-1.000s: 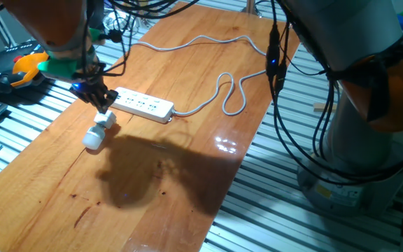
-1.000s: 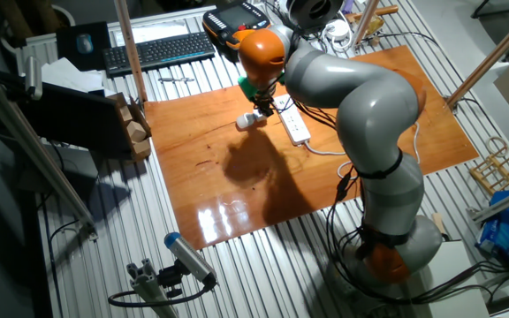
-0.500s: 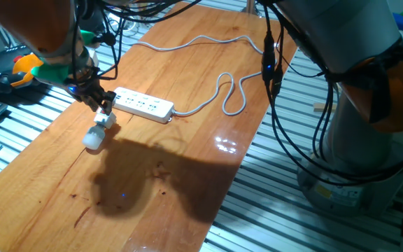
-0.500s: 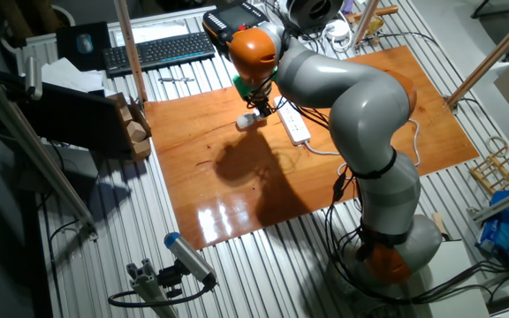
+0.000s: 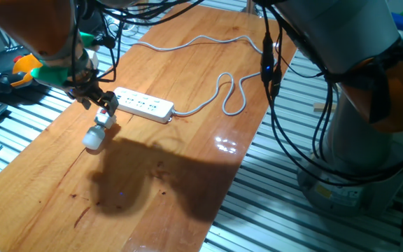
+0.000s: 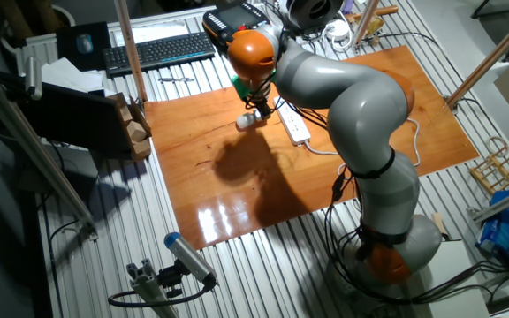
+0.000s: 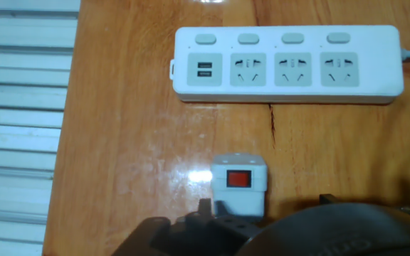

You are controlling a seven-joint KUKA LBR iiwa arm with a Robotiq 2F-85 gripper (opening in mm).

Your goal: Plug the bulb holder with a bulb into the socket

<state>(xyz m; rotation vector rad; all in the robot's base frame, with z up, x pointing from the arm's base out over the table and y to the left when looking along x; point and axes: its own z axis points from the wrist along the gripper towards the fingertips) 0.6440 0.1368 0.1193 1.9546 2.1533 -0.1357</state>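
The bulb holder with a bulb [image 5: 98, 129] lay on its side on the wooden desk [image 5: 187, 161], just beside the socket [image 5: 143, 104] but not touching it, off the socket's end at about 7 o'clock in the one fixed view. In the hand view the holder [image 7: 239, 185] sat at 6 o'clock from the socket [image 7: 288, 64], red switch face up, with a strip of bare wood between them; the bulb end was hidden under the hand.

Over the last second the gripper [image 5: 94, 100] had stayed about in place while its fingers opened, and the holder itself had not shifted. The gripper now hung just above the holder's plug end. Its fingers were spread, and nothing was visibly clamped between them.

That opening reads as readying for a grasp rather than a lift: the holder was not yet grasped, so the plugging step had not begun. The socket's grey cord [image 5: 208, 77] trailed away toward 1 o'clock, well clear of the work. The outlets faced up and the holder lay flat, so it would probably need turning prongs-down before insertion.
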